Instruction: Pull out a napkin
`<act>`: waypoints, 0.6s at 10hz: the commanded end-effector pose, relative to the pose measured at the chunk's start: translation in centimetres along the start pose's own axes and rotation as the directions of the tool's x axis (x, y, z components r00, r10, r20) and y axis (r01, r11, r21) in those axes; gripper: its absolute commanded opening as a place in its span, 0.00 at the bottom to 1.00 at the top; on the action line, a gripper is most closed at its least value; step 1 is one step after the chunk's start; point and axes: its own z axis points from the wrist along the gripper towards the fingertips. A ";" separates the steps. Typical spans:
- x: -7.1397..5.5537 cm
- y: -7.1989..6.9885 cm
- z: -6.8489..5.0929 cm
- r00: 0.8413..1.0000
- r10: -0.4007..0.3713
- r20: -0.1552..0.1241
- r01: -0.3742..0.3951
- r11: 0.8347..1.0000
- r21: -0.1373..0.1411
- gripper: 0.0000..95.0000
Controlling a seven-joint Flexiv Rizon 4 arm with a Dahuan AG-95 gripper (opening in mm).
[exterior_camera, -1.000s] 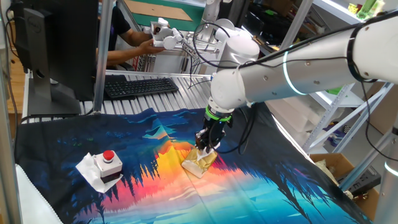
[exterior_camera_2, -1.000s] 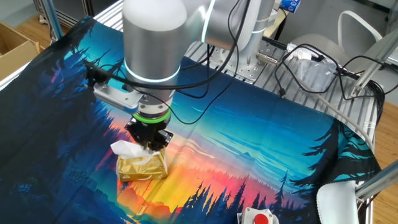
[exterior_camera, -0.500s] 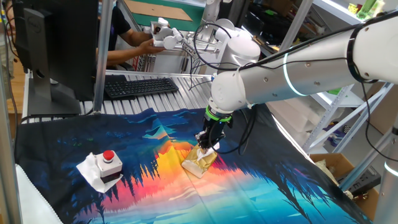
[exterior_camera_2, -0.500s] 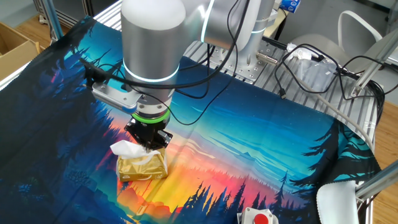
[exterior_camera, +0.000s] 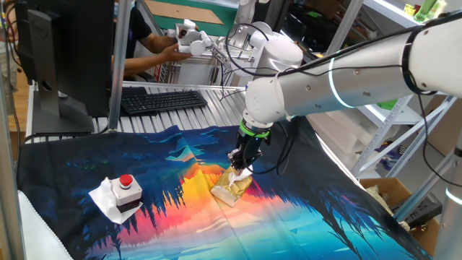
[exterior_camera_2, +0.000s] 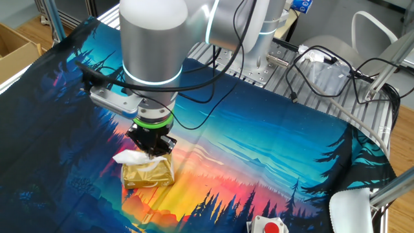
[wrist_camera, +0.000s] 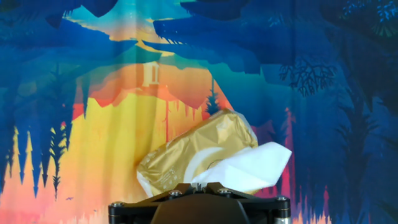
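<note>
Pinching the white napkin [exterior_camera_2: 132,157] between closed fingers, the pincer [exterior_camera_2: 151,147] hangs just above the gold tissue pack [exterior_camera_2: 149,174] lying on the bench [exterior_camera_2: 272,136].

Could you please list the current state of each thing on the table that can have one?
Claw: shut on the napkin, just above the pack.
White paper napkin: pinched, partly drawn out of the pack.
Gold plastic tissue pack: lying flat on the cloth, top opening with the napkin coming through.
Red emergency-stop button on its white box: untouched, sitting on white paper.
</note>
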 end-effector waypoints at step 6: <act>-1.0 0.5 -3.8 0.999 -0.001 -0.043 0.003 1.000 0.026 0.00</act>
